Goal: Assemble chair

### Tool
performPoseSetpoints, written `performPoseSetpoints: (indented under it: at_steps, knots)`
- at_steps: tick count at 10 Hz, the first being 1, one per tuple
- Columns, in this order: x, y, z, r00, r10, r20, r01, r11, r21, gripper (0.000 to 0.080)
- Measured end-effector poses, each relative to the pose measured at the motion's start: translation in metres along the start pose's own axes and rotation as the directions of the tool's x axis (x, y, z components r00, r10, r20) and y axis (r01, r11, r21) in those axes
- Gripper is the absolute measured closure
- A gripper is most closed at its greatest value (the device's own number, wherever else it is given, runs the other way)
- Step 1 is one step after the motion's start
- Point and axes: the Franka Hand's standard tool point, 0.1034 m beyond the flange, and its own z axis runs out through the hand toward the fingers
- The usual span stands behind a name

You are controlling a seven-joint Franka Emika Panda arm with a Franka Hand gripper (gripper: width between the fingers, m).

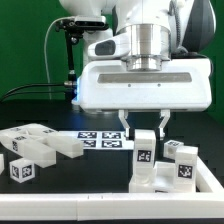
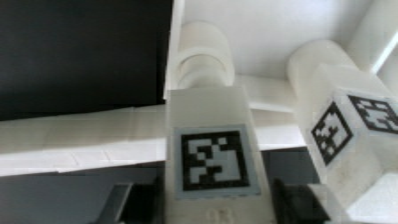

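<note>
no readable text, only black-and-white tags (image 2: 214, 161)

The tall post (image 1: 145, 150) stands between the two fingers of the gripper (image 1: 143, 124), with a finger pad pressed against it on each side. Just beside the tall post, on the exterior view's right, a second post (image 1: 184, 166) stands in the way, so room there is tight. On the exterior view's left of the tall post, the black table (image 1: 92, 172) is bare and a hand could pass. Behind that bare spot the marker board (image 1: 100, 140) lies flat and low. Farther left, loose blocks (image 1: 35, 150) sit in a heap.
</note>
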Motion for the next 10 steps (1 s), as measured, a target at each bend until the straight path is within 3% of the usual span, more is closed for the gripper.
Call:
performPoseSetpoints:
  at_steps: [6,7,8,10]
  knots:
    - [-0.0020,-0.0009,0.0063,0.999,-0.014,-0.048,0.013,1.000,-0.012,0.0515]
    - [-0.0022,-0.0006,0.0065,0.999,-0.014,-0.048,0.013,1.000,-0.013,0.0403]
    - [-0.0023,-0.0006,0.0066,0.999,-0.014,-0.048,0.013,1.000,-0.013,0.0403]
    - [0.0013,0.0012,0.0046,0.997,0.012,0.076,-0.013,1.000,0.008,0.0174]
